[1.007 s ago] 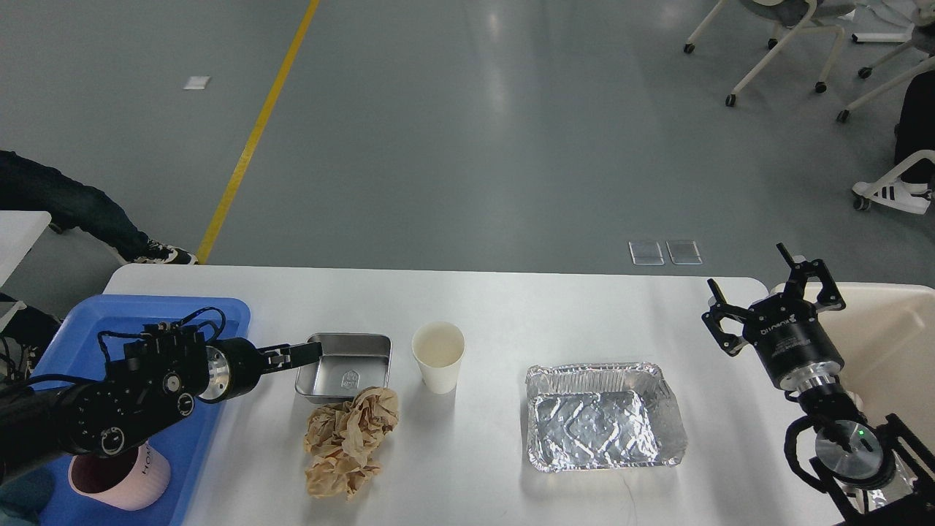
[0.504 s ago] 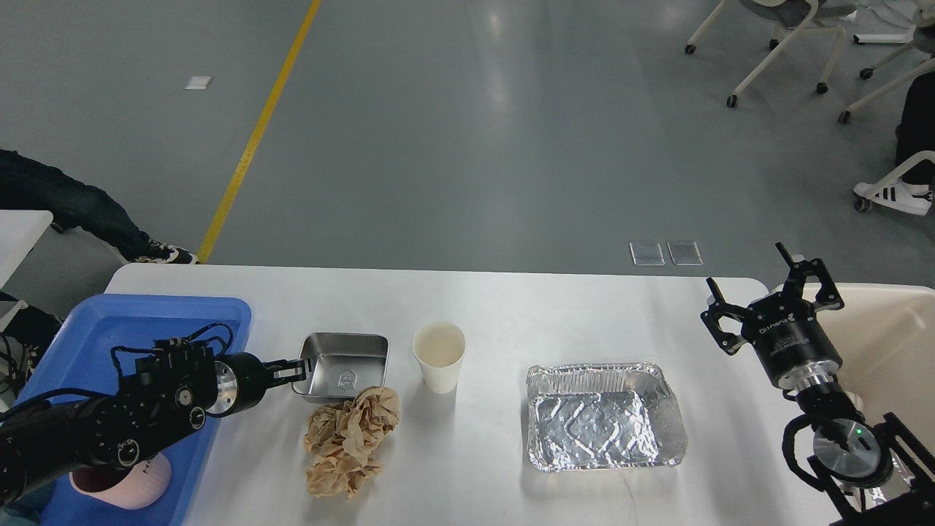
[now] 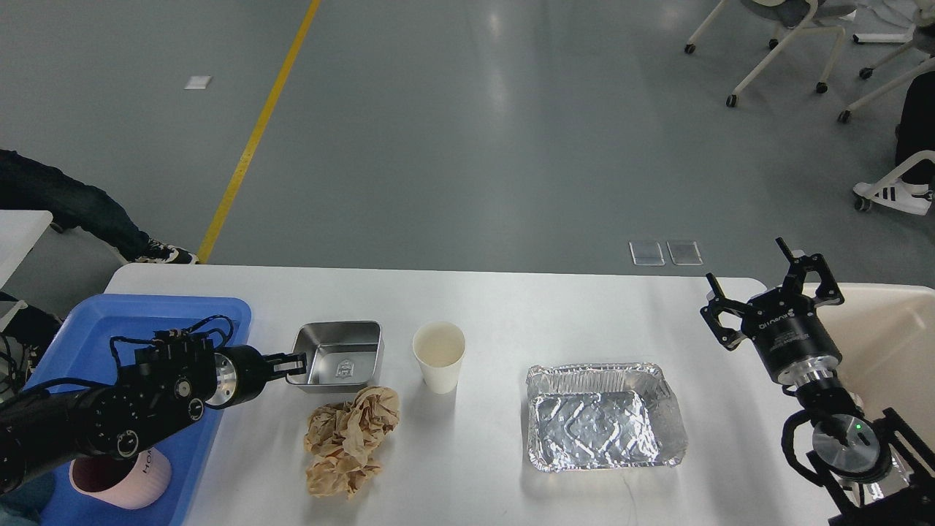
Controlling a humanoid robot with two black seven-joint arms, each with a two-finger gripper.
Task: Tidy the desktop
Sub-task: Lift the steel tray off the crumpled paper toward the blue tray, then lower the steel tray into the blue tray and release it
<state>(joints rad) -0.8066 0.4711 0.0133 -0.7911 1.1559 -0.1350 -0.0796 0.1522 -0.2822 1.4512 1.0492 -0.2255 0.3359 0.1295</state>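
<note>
The white desktop (image 3: 511, 303) holds a small steel tray (image 3: 342, 356), a white paper cup (image 3: 438, 356), a crumpled wad of brown paper (image 3: 350, 440) and an empty foil tray (image 3: 605, 416). My left gripper (image 3: 294, 362) is shut on the left rim of the steel tray, which sits tilted with its left side raised. My right gripper (image 3: 773, 292) is open and empty, held above the desktop's right end, apart from everything.
A blue plastic tray (image 3: 95, 318) at the left end holds a pink mug (image 3: 124, 471) under my left arm. A cream-coloured bin (image 3: 895, 351) stands past the right edge. Office chairs and people's legs are on the floor beyond.
My left gripper came down a little and closed on the steel tray's left rim; the tray has tilted and shifted a little left and back. The right arm barely moved.
</note>
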